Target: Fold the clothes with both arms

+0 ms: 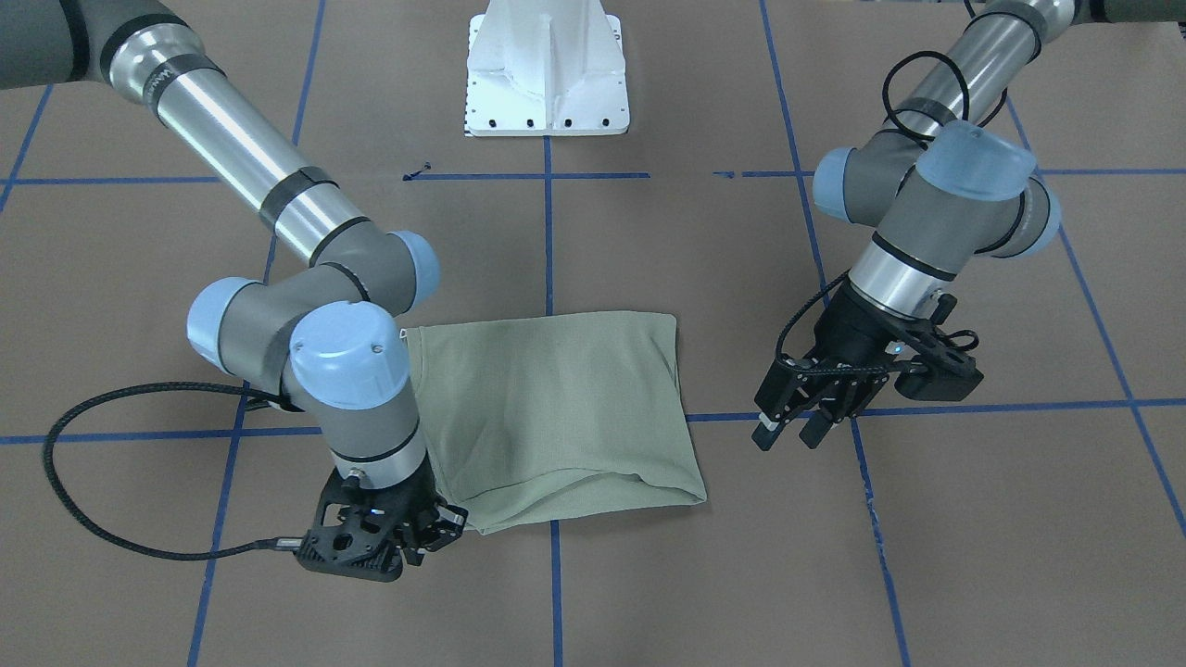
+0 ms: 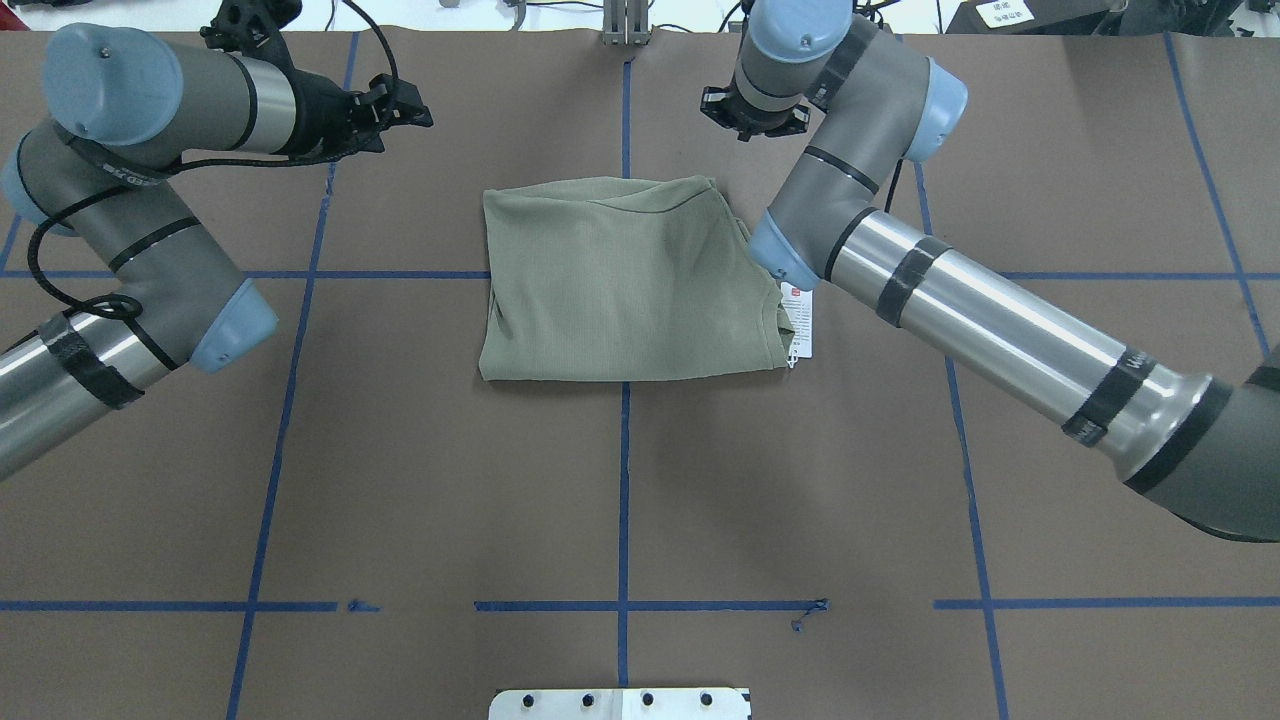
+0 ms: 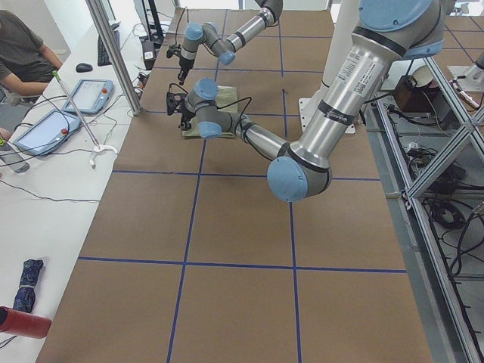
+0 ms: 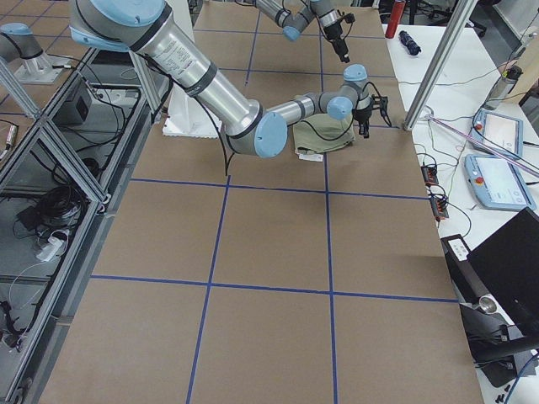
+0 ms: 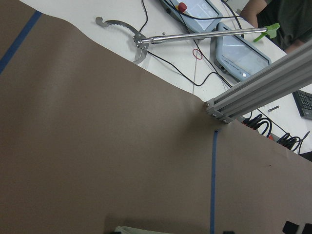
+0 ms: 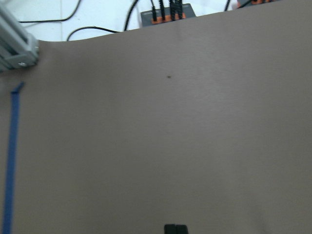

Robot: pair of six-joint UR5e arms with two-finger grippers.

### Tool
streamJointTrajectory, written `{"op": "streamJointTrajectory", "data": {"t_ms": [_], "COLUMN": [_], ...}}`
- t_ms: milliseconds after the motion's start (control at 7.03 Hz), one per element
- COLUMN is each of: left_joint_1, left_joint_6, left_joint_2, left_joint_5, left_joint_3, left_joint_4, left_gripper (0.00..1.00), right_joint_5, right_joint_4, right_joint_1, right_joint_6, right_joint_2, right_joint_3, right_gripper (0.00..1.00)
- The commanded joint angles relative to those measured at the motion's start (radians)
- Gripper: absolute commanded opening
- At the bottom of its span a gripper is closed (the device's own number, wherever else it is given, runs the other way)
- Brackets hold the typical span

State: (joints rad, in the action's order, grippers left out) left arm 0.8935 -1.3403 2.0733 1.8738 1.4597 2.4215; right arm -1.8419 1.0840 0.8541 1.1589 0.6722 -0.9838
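Observation:
The sage-green shirt (image 2: 620, 285) lies folded into a rough rectangle at the table's middle (image 1: 547, 408). Its white hang tag (image 2: 803, 322) sticks out from the edge under my right arm. My right gripper (image 1: 422, 547) points down just off the shirt's corner on the operators' side. In the right wrist view its fingertips (image 6: 176, 229) are together over bare paper, holding nothing. My left gripper (image 1: 788, 434) hovers beside the shirt's other side, apart from it, with its fingers spread and empty. It also shows in the overhead view (image 2: 412, 105).
The white pedestal base (image 1: 547, 74) stands at the robot's side of the table. Blue tape lines (image 2: 623, 480) cross the brown paper. Beyond the table's far edge are an aluminium post (image 5: 258, 90), a reacher tool (image 5: 146, 41) and tablets (image 3: 89, 94).

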Motion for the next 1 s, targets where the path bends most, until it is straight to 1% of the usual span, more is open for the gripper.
{"op": "streamJointTrajectory", "data": {"t_ms": [0, 142, 284, 427, 569, 711, 853], "left_joint_1": [0.043, 0.126, 0.236, 0.328, 0.413, 0.511, 0.604], "left_joint_6": [0.261, 0.394, 0.572, 0.765, 0.884, 1.046, 1.219], "left_joint_2": [-0.108, -0.161, -0.230, -0.298, -0.329, -0.344, -0.345], "left_joint_5": [0.046, 0.147, 0.262, 0.351, 0.411, 0.460, 0.490], "left_joint_3": [0.027, 0.027, 0.028, 0.028, 0.036, 0.042, 0.071], "left_joint_4": [-0.001, -0.001, -0.002, -0.027, -0.092, -0.207, -0.384], "left_gripper": [0.75, 0.75, 0.75, 0.75, 0.75, 0.75, 0.76], "right_joint_5": [-0.220, -0.293, -0.385, -0.463, -0.470, -0.468, -0.461], "right_joint_4": [0.013, 0.046, 0.116, 0.220, 0.349, 0.488, 0.566], "right_joint_1": [0.142, 0.228, 0.335, 0.423, 0.483, 0.559, 0.591], "right_joint_6": [-0.187, -0.323, -0.484, -0.646, -0.811, -0.996, -1.048], "right_joint_2": [0.226, 0.332, 0.409, 0.491, 0.577, 0.665, 0.738], "right_joint_3": [-0.172, -0.250, -0.312, -0.387, -0.482, -0.572, -0.658], "right_gripper": [0.00, 0.00, 0.00, 0.00, 0.03, 0.26, 0.56]}}
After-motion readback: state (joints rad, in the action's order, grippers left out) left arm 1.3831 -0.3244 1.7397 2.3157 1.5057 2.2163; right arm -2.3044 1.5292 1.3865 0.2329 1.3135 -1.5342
